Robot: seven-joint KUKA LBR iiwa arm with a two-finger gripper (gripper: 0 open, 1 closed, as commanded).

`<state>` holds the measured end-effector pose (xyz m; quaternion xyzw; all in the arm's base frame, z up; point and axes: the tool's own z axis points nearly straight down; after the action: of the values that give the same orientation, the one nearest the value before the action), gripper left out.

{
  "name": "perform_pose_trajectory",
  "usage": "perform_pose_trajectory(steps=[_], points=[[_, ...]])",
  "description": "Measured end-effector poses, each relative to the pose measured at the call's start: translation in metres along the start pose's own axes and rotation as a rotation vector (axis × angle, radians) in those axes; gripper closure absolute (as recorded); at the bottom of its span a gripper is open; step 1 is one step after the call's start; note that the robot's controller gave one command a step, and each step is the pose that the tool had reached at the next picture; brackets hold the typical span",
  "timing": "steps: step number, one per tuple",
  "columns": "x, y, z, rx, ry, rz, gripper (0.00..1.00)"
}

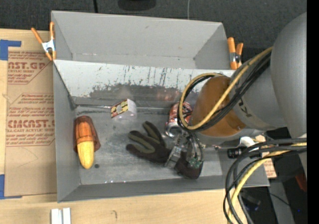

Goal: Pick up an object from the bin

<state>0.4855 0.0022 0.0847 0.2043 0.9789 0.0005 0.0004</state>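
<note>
Inside the bin a long toy lies lengthwise beside the left wall, well apart from the rest. A small packet sits toward the back, near the middle. In front of it and a little to the right a glove lies flat on the floor. The gripper hangs over the glove's right end, near the front wall, with a can just behind it, partly under the arm
</note>
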Motion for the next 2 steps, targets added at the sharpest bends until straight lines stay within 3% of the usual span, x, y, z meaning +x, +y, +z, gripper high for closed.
perform_pose_trajectory(steps=[2], points=[[0.0008,0.0,-0.0137,0.001,0.002,-0.001,1.0]])
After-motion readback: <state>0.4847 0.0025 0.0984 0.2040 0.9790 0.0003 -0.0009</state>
